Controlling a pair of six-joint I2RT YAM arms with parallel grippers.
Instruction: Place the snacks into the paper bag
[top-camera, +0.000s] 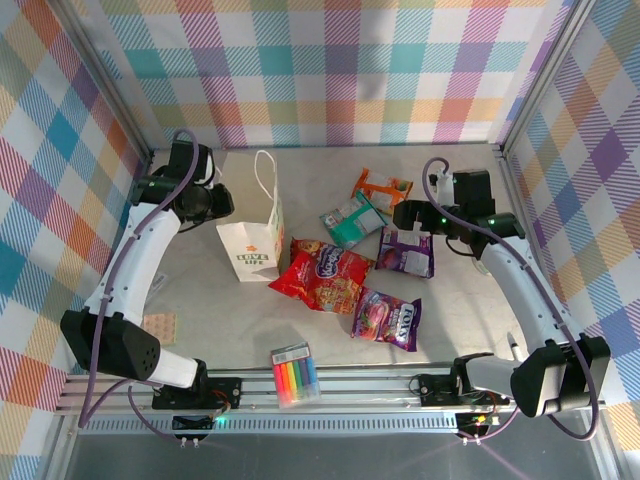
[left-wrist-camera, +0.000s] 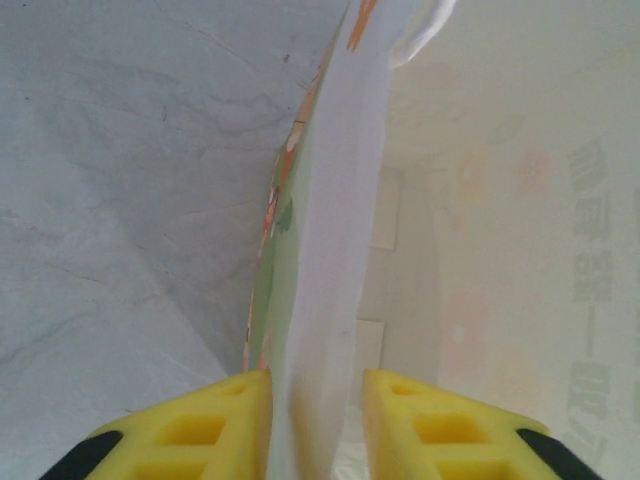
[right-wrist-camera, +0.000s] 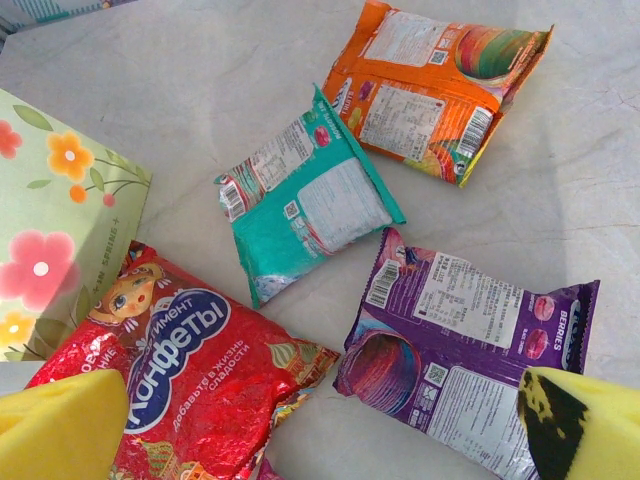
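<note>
So, left gripper (left-wrist-camera: 316, 425) straddles one wall of the white flower-print paper bag (left-wrist-camera: 322, 250), grip unclear; wide-spread right gripper (right-wrist-camera: 325, 430) should next grab the purple crinkly packet (right-wrist-camera: 470, 335) near it.

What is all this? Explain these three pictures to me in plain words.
Two robot arms stand at a table's near edge. One picture looks down from above. The other two come from cameras on each wrist, with yellow fingers showing. On the grey table lie a large red packet, two purple packets, a teal-and-white packet, an orange packet and a clear pack of markers, beside an upright white flowered paper bag. The left gripper stands part-open astride the bag's wall. The right gripper is open, holding nothing.
</note>
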